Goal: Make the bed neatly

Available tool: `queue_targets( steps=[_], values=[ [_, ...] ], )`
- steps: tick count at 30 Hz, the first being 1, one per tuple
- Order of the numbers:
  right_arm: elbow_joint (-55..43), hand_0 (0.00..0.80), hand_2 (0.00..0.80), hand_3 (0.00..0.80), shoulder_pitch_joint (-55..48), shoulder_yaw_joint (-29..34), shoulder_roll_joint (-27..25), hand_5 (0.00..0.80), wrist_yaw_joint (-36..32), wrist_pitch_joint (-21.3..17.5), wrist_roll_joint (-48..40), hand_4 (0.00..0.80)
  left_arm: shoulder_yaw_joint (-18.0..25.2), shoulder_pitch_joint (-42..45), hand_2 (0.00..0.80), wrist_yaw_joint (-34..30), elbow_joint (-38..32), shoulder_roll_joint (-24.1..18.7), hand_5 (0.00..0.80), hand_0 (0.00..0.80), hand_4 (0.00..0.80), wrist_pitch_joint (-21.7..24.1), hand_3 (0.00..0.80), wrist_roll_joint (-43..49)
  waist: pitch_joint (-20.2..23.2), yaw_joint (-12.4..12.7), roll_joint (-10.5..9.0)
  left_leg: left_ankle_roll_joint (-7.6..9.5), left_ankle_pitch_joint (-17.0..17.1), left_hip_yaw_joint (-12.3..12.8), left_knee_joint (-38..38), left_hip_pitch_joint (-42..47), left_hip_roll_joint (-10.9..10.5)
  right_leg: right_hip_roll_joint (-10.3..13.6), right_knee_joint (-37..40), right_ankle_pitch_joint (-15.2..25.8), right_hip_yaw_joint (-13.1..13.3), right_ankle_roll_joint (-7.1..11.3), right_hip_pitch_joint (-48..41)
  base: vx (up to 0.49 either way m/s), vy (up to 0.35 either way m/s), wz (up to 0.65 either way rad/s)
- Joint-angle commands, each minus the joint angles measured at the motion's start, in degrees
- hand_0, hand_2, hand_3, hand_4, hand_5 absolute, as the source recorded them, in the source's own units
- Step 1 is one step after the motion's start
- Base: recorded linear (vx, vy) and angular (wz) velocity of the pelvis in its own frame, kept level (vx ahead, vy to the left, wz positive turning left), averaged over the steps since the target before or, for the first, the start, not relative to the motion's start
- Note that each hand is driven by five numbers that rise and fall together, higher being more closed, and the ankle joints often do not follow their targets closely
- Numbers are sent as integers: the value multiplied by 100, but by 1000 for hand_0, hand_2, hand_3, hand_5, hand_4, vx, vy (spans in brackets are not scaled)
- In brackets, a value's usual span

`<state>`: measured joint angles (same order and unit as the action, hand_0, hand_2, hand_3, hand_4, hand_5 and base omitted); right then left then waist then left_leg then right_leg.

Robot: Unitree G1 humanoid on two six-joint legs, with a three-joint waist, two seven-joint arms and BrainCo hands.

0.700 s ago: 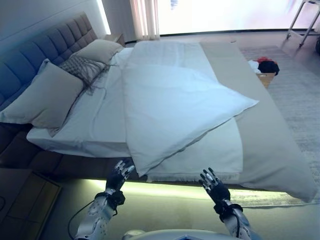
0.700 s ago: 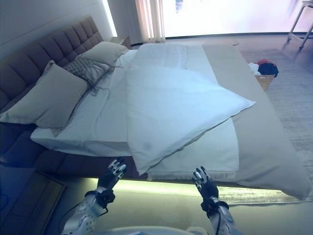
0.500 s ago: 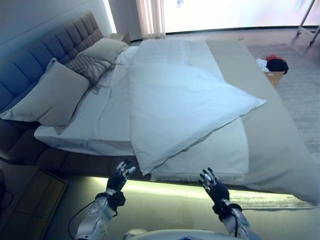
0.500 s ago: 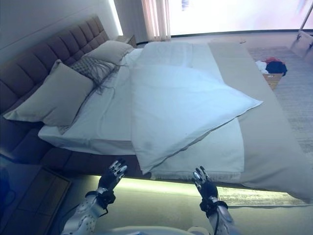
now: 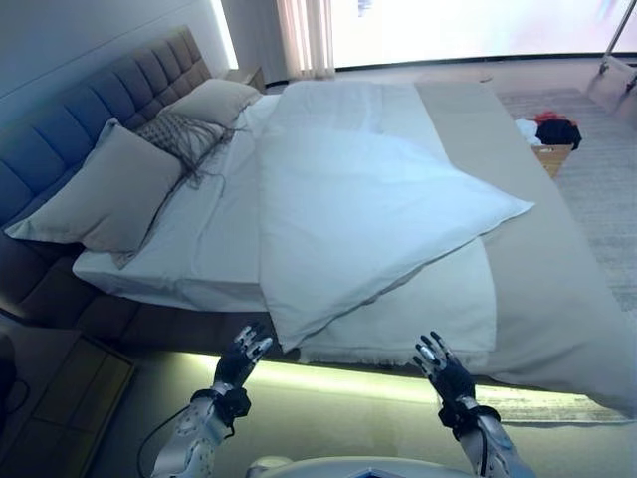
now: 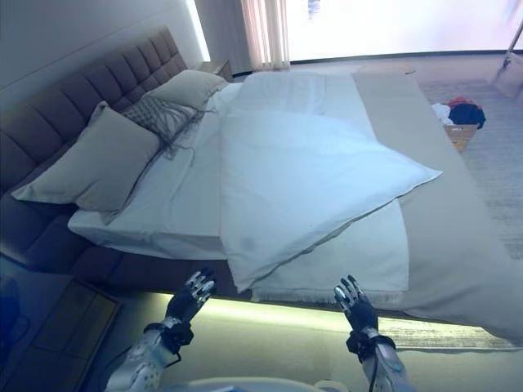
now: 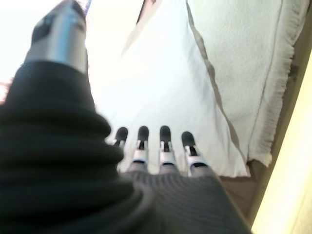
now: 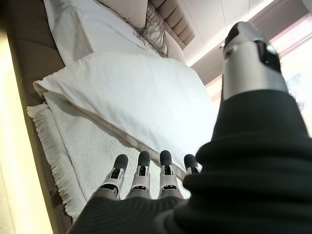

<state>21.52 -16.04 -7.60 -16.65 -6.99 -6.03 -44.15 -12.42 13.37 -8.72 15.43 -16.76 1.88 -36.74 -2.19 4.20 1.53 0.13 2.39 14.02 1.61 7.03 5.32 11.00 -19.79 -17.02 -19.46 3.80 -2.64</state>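
**Both hands empty at the bedside**

The white duvet [image 5: 368, 214] lies folded crookedly across the bed [image 5: 537, 289], one corner hanging over the near edge. The left robot hand [image 5: 242, 360] and right robot hand [image 5: 444, 374] hover below that edge, fingers straight, apart from the bedding.

A wide bed [image 5: 552, 299] with a padded, tufted headboard [image 5: 90, 129] at the upper left fills the frame's centre. Its white duvet [image 5: 368, 209] lies folded back in a slanted triangle, one corner pointing right, another hanging over the near edge at lower centre. Beneath it shows a white fringed blanket [image 5: 438, 309]. Two beige pillows [image 5: 105, 189] and a grey knitted cushion [image 5: 179, 134] lean along the headboard.
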Motion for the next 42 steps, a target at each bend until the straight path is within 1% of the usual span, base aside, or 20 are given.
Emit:
queue_targets(
  steps=[1, 2, 4, 8, 12, 17, 20, 23, 24, 25, 27, 28, 30, 31, 33, 35, 37, 38, 40, 42],
  values=[
    [-85, 0, 0, 0, 202, 96, 183, 0, -144, -264, -256, 0, 108, -308, 0, -98, -366, -256, 0, 0, 0, 346, 0, 138, -262, 101, -572, -223, -860, -153, 1429, -491, -106, -26, 2216, 2087, -47, 331, -461, -27, -26, 6],
    [-115, 0, 0, 0, 215, 75, 128, 0, -176, -240, -250, 0, 110, -289, 0, -71, -367, -222, 0, 0, 0, 421, 0, 100, -333, 151, -564, -241, -821, -296, 1646, -648, -152, -29, 2206, 2120, -34, 314, -424, -36, 43, -1],
    [-66, 0, 0, 0, 306, -41, 76, 0, -65, -224, -176, 0, 126, -218, 0, -10, -265, -133, 0, 0, 0, 512, 0, -23, -362, 196, -478, -146, -874, -374, 1247, -562, -273, 12, 2169, 2153, -22, 330, -349, -31, 189, -10],
    [-200, 0, 0, 0, 288, -64, 182, 0, -149, -189, -503, 0, 129, -296, 0, -51, -201, -152, 0, 0, 0, 562, 0, -38, -326, 54, -350, -97, -647, -169, 649, -340, -271, 67, 2113, 2139, 99, 400, -359, 33, 211, -10],
    [-104, 0, 0, 0, 224, -51, 472, 0, -44, -154, -255, 0, 165, -480, 0, 90, -175, -200, 0, 0, 0, 461, 0, -100, -303, -25, -306, 29, -671, -149, 328, -76, -330, 386, 1638, 2063, 117, 581, -156, 90, 200, 5],
    [-176, 0, 0, 0, 298, -106, 558, 0, 48, -332, -247, 0, 192, -486, 0, 121, -83, -199, 0, 0, 0, 502, 0, -67, -408, 58, -279, 347, -851, -411, 507, -200, -630, 878, 621, 2230, 362, 579, 344, 54, 212, 29],
    [-216, 0, 0, 0, 305, -72, 547, 0, 232, -444, -394, 0, 121, -542, 0, 62, 37, -216, 0, 0, 0, 529, 0, 33, -401, 115, -203, 591, -869, -654, 577, -327, -891, 1183, -419, 2504, 677, 497, 705, 53, 303, 27],
    [-223, 0, 0, 0, 241, 9, 505, 0, 233, -435, -428, 0, 109, -567, 0, 38, 3, -283, 0, 0, 0, 465, 0, 68, -397, 72, -76, 772, -903, -745, 548, -294, -1055, 1193, -1474, 2672, 974, 373, 1226, 110, 261, 28],
    [-208, 0, 0, 0, 186, 36, 484, 0, 184, -407, -422, 0, 120, -573, 0, 45, -13, -312, 0, 0, 0, 436, 0, 58, -398, 48, -69, 774, -1022, -830, 497, -161, -1137, 1139, -1659, 2561, 1083, 478, 1317, 164, 167, 28],
    [-175, 0, 0, 0, 184, 50, 464, 0, 124, -381, -378, 0, 142, -614, 0, 75, -47, -331, 0, 0, 0, 395, 0, 3, -376, 25, -95, 777, -910, -766, 449, -175, -1172, 1086, -1317, 2716, 895, 365, 1381, 200, 77, 20],
    [-89, 0, 0, 0, 194, 53, 444, 0, 47, -384, -307, 0, 159, -657, 0, 145, -94, -345, 0, 0, 0, 346, 0, -77, -358, -29, -154, 743, -956, -814, 406, -93, -1224, 969, -776, 2857, 786, 423, 1357, 195, -76, -9],
    [39, 0, 0, 0, 273, 58, 426, 0, -4, -400, -309, 0, 148, -725, 0, 215, -129, -344, 0, 0, 0, 294, 0, -107, -367, -80, -286, 686, -1062, -875, 399, -7, -1291, 902, 39, 3032, 716, 543, 1377, 277, -201, -13],
    [193, 0, 0, 0, 422, 64, 401, 0, -23, -394, -382, 0, 131, -792, 0, 205, -138, -358, 0, 0, 0, 221, 0, -92, -375, -125, -424, 609, -1182, -920, 388, 73, -1329, 828, 1013, 3210, 605, 672, 1407, 328, -248, -19],
    [287, 0, 0, 0, 537, 45, 393, 0, -8, -379, -424, 0, 114, -834, 0, 151, -67, -356, 0, 0, 0, 238, 0, -74, -381, -162, -503, 566, -1292, -887, 343, 185, -1327, 742, 1649, 3384, 449, 779, 1511, 379, -206, -31],
    [403, 0, 0, 0, 637, -8, 379, 0, 29, -374, -436, 0, 97, -849, 0, 15, 48, -360, 0, 0, 0, 263, 0, -54, -374, -131, -500, 555, -1480, -890, 300, 341, -1245, 551, 2121, 3466, 214, 931, 1504, 386, -187, -22],
    [467, 0, 0, 0, 606, -59, 379, 0, 13, -379, -430, 0, 75, -806, 0, -93, 118, -330, 0, 0, 0, 286, 0, -15, -364, -98, -513, 581, -1586, -855, 341, 429, -1198, 451, 2137, 3478, 76, 942, 1469, 333, -182, -11],
    [486, 0, 0, 0, 504, -74, 374, 0, -65, -372, -396, 0, 57, -739, 0, -155, 124, -303, 0, 0, 0, 309, 0, 12, -344, -108, -552, 616, -1682, -816, 512, 437, -1171, 439, 1924, 3361, 109, 911, 1408, 295, -241, -8],
    [500, 0, 0, 0, 428, -65, 367, 0, -103, -386, -379, 0, 39, -673, 0, -169, 83, -272, 0, 0, 0, 315, 0, 38, -345, -140, -646, 615, -1641, -740, 652, 376, -1212, 511, 1908, 3334, 95, 832, 1355, 268, -291, 16],
    [539, 0, 0, 0, 368, -30, 366, 0, -95, -368, -375, 0, 28, -573, 0, -136, 23, -250, 0, 0, 0, 295, 0, 6, -298, -152, -613, 592, -1832, -735, 835, 426, -1110, 427, 1831, 3224, 191, 892, 1233, 296, -255, 22],
    [518, 0, 0, 0, 349, 26, 332, 0, -6, -305, -423, 0, 42, -464, 0, -108, 7, -228, 0, 0, 0, 240, 0, -80, -293, -177, -645, 556, -1865, -625, 1095, 419, -1024, 502, 1518, 3154, 175, 775, 1209, 252, -283, 16]
  ],
)
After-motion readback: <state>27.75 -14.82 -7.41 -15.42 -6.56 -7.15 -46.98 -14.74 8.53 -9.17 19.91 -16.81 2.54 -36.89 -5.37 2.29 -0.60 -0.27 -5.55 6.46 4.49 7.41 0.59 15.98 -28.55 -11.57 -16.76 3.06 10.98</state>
